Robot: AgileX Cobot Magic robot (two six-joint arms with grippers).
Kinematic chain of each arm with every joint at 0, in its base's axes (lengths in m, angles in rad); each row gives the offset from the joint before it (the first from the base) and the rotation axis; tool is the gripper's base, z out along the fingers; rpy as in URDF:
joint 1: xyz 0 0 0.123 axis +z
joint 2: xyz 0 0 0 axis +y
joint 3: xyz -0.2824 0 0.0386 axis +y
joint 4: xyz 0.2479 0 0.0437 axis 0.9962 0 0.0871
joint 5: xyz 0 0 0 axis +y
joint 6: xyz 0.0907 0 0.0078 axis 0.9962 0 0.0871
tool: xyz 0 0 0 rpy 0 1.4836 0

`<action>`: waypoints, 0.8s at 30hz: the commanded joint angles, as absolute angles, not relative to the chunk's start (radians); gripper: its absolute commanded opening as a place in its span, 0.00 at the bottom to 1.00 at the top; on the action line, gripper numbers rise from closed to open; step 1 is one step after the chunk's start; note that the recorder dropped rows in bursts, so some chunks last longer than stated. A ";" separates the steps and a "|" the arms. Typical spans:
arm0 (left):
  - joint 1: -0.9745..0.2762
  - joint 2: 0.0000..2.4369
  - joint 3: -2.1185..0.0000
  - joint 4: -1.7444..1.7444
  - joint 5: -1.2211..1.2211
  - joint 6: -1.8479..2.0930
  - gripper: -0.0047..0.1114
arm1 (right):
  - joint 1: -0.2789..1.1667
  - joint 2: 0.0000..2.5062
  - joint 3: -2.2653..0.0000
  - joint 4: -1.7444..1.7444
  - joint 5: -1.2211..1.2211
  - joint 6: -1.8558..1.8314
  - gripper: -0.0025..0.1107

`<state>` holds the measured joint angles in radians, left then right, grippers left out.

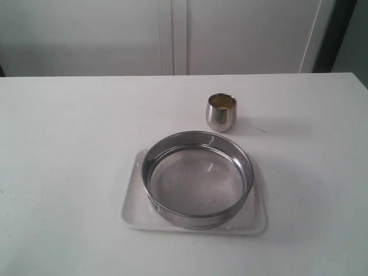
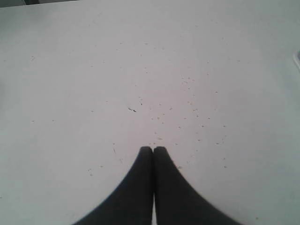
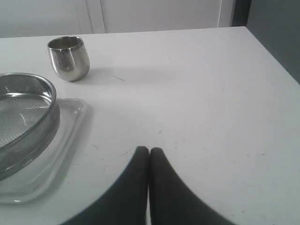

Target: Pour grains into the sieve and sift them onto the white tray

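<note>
Exterior view
Sieve (image 1: 197,183): sits inside the white tray (image 1: 133,215), its steel ring upright and its mesh facing up.
White tray: lies flat on the table (image 1: 69,149) under the sieve, with its rim showing at the front and sides of the ring.
Steel cup (image 1: 221,112): stands upright on the table just beyond the sieve and slightly to its right, apart from it.
Grains (image 1: 221,102): a yellowish fill shows inside the cup's mouth, behind the sieve.
Arms: neither is in this view.

Left wrist view
Left gripper (image 2: 153,149): closed, the two dark fingers pressed tip to tip with nothing between them, over the bare table.
Specks (image 2: 192,108): tiny dark flecks are scattered on the tabletop ahead of the fingertips.
Sieve: not in this view.

Right wrist view
Right gripper (image 3: 149,150): closed, fingers meeting at the tips and gripping nothing. It hangs over the table beside the sieve, clear of the tray's corner.
Sieve (image 3: 18,117): partly in frame, resting in the white tray (image 3: 70,140).
Steel cup (image 3: 69,57): upright beyond the sieve, not touching it. Its contents cannot be made out from here.
</note>
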<state>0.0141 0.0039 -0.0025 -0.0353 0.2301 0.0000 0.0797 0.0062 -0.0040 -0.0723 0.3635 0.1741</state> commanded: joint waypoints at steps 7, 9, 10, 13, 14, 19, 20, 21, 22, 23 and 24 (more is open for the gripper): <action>0.008 0.000 0.000 -0.039 0.226 0.000 0.04 | 0.080 0.000 0.000 -0.135 0.207 0.108 0.02; 0.008 0.000 0.000 -0.039 0.226 0.000 0.04 | 0.080 0.000 0.000 -0.114 0.119 0.125 0.02; 0.008 0.000 0.000 -0.039 0.226 0.000 0.04 | 0.080 0.000 0.000 -0.100 0.079 0.139 0.02; 0.008 0.000 0.000 -0.039 0.226 0.000 0.04 | 0.080 0.000 0.000 -0.091 -0.080 0.178 0.02; 0.008 0.000 0.000 -0.039 0.226 0.000 0.04 | 0.080 0.000 0.000 -0.073 -0.150 0.247 0.02; 0.008 0.000 0.000 -0.039 0.226 0.000 0.04 | 0.080 0.000 0.000 -0.074 -0.350 0.585 0.02; 0.008 0.000 0.000 -0.039 0.226 0.000 0.04 | 0.080 0.000 0.000 -0.094 -0.363 0.585 0.02; 0.008 0.000 0.000 -0.039 0.226 0.000 0.04 | 0.080 0.000 -0.014 -0.110 -0.363 0.581 0.02; 0.008 0.000 0.000 -0.039 0.226 0.000 0.04 | 0.080 0.000 -0.029 -0.110 -0.363 0.570 0.02; 0.008 0.000 0.000 -0.039 0.226 0.000 0.04 | 0.080 0.000 -0.044 -0.110 -0.363 0.543 0.02; 0.008 0.000 0.000 -0.039 0.226 0.000 0.04 | 0.080 0.020 -0.060 -0.110 -0.361 0.522 0.02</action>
<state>0.0141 0.0039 -0.0025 -0.0353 0.2301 0.0000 0.0797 0.0055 -0.0313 -0.0935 -0.3458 0.5562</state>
